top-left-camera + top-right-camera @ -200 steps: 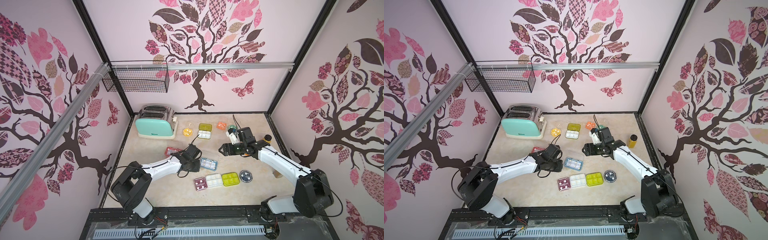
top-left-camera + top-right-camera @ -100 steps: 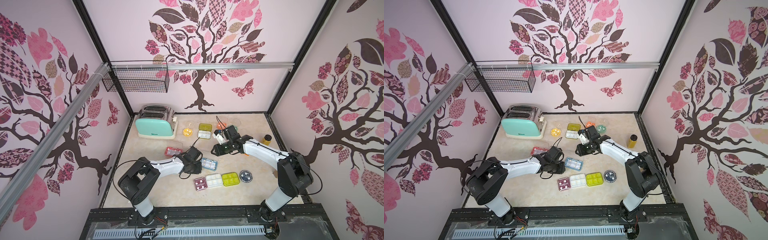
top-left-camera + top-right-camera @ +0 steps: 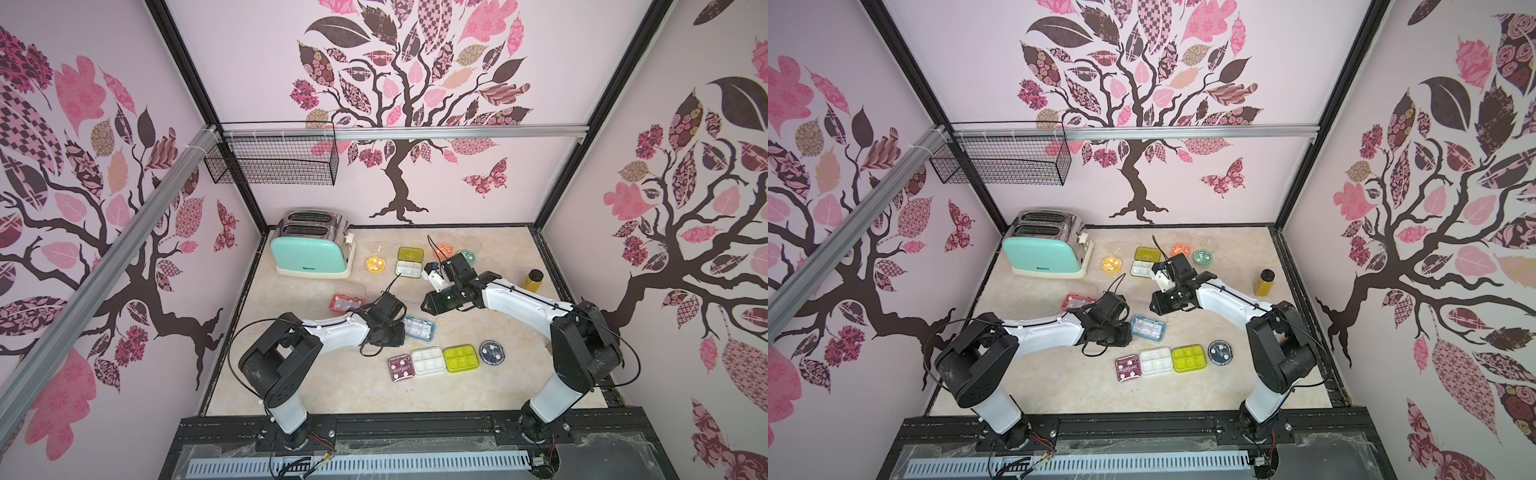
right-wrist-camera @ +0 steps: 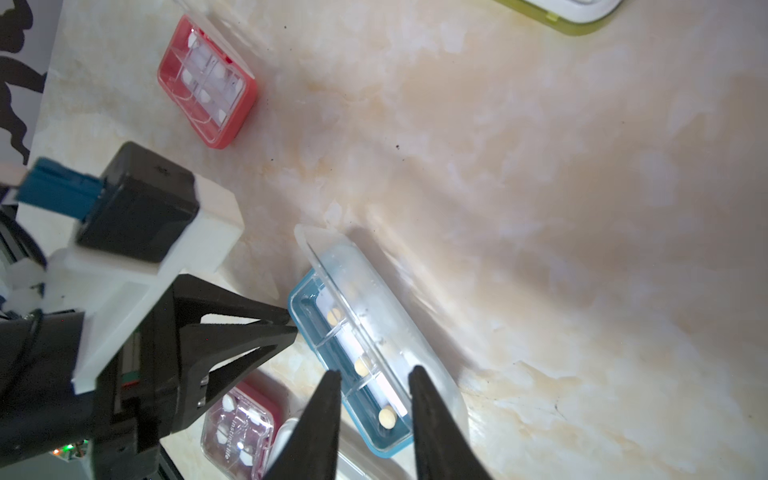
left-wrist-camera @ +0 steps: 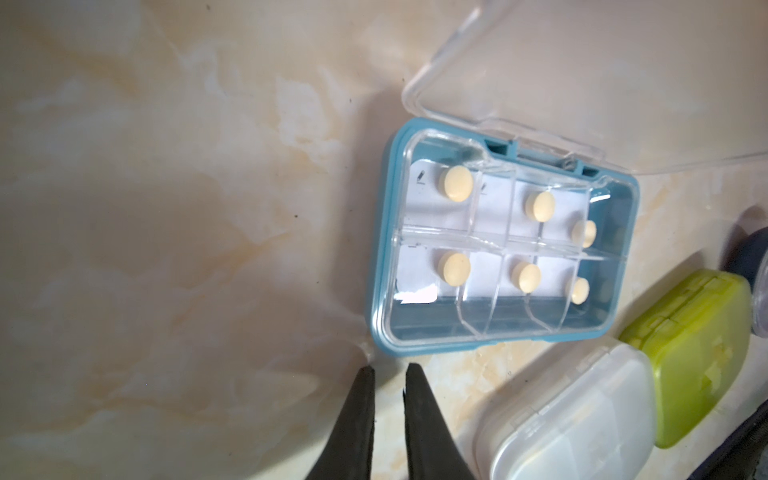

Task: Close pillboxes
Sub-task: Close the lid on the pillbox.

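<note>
Left hand sat low on the surface, fingers a narrow gap apart with nothing between them, tips just beside a corner of the blue box; whether they touched it I could not tell. Right hand hung above the surface farther back, its gap also fairly narrow and empty, pointed toward that same box. Nearest the base stood a row of four that looked done, side by side with lids down: maroon box, white box, yellow-green box and round navy box. Behind them the blue box was, by my reading, the one being worked on. Its clear lid stood swung back on the hinge, and each of its six compartments held one pale round pill. Beyond it, to the left, the red box lay open too, with white pills in its compartments. At the far end beside the toaster were four more, all open as far as I could see: a round yellow box, an olive box with a white tray, an orange box and a round mint box. Their contents were too small to make out. So about four of ten looked closed and six were left. An amber bottle stood apart near the right wall.
</note>
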`<state>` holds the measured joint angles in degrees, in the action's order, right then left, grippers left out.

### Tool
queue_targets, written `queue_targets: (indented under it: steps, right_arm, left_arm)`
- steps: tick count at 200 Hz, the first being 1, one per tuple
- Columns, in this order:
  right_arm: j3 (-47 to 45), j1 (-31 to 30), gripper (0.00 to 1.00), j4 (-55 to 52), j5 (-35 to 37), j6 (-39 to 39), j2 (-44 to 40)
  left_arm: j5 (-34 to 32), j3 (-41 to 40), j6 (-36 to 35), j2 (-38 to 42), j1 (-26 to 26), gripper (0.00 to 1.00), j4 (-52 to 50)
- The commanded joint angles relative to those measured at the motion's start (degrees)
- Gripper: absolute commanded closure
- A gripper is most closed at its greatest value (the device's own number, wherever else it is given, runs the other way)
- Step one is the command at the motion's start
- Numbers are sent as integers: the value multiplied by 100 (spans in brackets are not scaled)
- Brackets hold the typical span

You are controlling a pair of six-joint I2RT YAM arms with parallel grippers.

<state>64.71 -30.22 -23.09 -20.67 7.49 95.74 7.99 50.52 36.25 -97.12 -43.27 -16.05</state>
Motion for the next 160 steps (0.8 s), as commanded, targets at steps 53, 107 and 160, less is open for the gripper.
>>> queue_targets:
  steps: [53,107,160]
  right_arm:
    - [156,-170,77,-231,-183,-81,24]
    - [-136,-352,76,-112,-210,58,-29]
    - [-465,-485,76,103,-271,292,18]
  left_arm:
    - [-86,56,89,-48,-15,83,126]
    - [-148,23,106,40,-16,83,120]
    - [-227,-79,123,292,-17,83,-42]
